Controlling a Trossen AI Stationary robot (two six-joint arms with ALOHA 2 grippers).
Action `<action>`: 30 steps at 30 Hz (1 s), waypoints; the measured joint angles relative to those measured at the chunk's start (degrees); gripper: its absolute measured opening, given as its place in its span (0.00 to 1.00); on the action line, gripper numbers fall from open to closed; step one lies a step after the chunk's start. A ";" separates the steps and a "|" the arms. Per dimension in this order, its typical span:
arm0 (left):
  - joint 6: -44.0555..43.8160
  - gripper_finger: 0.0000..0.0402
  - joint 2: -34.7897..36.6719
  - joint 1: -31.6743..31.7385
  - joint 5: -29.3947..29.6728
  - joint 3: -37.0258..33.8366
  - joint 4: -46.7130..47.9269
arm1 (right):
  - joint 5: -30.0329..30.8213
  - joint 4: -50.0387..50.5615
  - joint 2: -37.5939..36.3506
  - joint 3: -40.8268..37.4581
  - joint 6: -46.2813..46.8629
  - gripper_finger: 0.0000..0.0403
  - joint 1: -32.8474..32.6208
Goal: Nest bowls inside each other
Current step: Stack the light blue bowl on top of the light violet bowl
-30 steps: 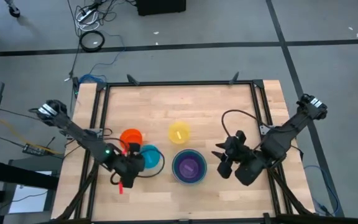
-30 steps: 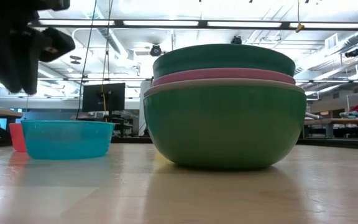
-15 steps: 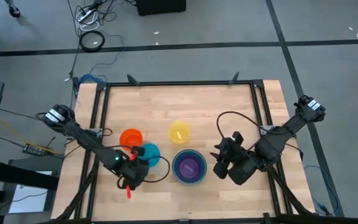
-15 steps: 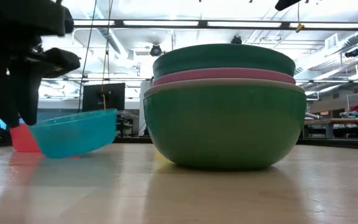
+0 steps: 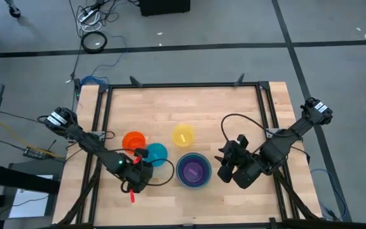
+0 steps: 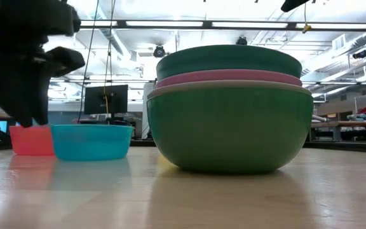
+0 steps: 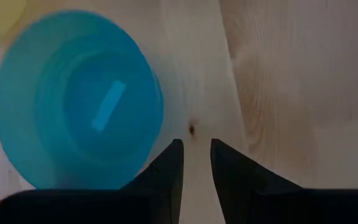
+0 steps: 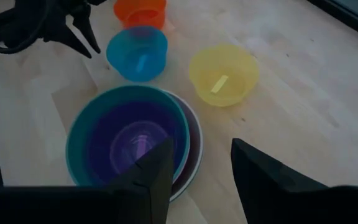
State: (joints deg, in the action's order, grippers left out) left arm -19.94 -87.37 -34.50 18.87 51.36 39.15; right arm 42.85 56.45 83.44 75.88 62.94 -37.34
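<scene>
At the near edge of the wooden counter (image 5: 234, 102) the left arm hangs low and the right is held higher; the left claw (image 7: 195, 163) hovers just beside the light blue bowl (image 5: 155, 154), its two dark fingers (image 7: 169, 168) a narrow gap apart with bare wood between them, clamped on nothing; the bowl sits flat and upright on the counter, a pale tag lying inside it. Near the opposite side, the right claw (image 8: 199, 165) waits just beside the nested stack (image 5: 193, 170), its fingers spread with nothing between them. That stack rests on the near middle of the counter; seen from above, a purple bowl (image 8: 135, 140) lies innermost within a teal bowl (image 8: 82, 140), with a pale rim showing outside those; from counter height the outermost is a green bowl (image 6: 229, 130), with a pink rim (image 6: 229, 77) just above its lip. Farther back, the orange bowl (image 5: 134, 141) stands just beside the light blue one, on the left arm's side; whether the two touch cannot be told. Farthest, the yellow bowl (image 5: 183, 135) stands alone beyond the stack, apart from the others, a pale tag inside it.
</scene>
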 joint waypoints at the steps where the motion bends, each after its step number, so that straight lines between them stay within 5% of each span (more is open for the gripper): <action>1: 0.00 0.22 0.00 0.00 0.09 0.79 0.37 | -0.04 0.02 0.00 0.00 0.02 0.37 0.00; 10: 6.18 0.27 0.11 2.00 4.44 7.34 7.35 | -0.04 0.00 0.00 0.00 -0.44 0.37 0.19; 18: 8.61 0.36 -2.55 6.42 1.25 7.25 9.90 | -0.09 0.00 0.00 0.00 -0.18 0.37 0.17; 30: 9.50 0.37 -5.26 7.53 -4.17 7.25 7.21 | -0.55 0.04 0.00 0.00 -0.13 0.37 0.16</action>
State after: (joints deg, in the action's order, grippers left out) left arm -10.44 -92.63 -26.98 14.70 58.61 46.36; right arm 42.30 56.49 83.44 75.88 62.81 -37.19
